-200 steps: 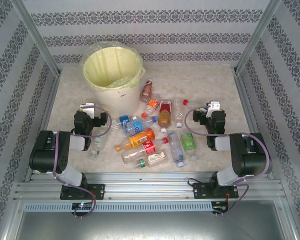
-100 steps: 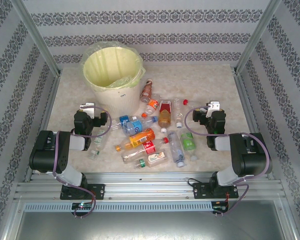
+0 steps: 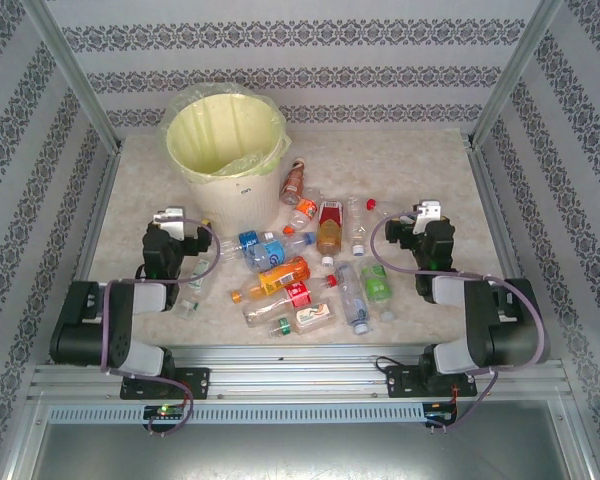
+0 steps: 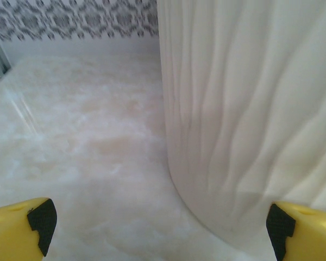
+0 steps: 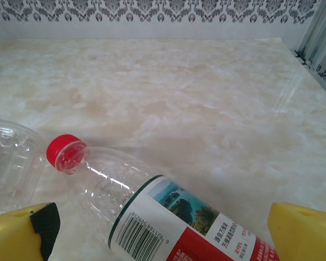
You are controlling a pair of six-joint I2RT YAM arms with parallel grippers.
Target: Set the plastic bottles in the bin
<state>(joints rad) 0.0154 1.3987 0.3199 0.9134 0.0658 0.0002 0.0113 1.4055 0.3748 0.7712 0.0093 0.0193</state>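
Though wide open and empty, right tool (image 5: 163, 231) near a red-capped bottle (image 5: 152, 209), left tool (image 4: 160, 228) beside the bin (image 4: 250, 109).

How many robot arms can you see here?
2. The left arm stands on the left, its open left gripper facing the bin. The right arm stands on the right, its open right gripper facing a red-capped plastic bottle.

2 YAM arms crouch low, jaws wide

The left arm (image 3: 105, 315) and right arm (image 3: 485, 315) fold at the elbow and reach forward; the left gripper (image 4: 158, 228) and right gripper (image 5: 160, 225) hold yellow, black-padded fingers (image 4: 11, 228) fully apart, both empty.
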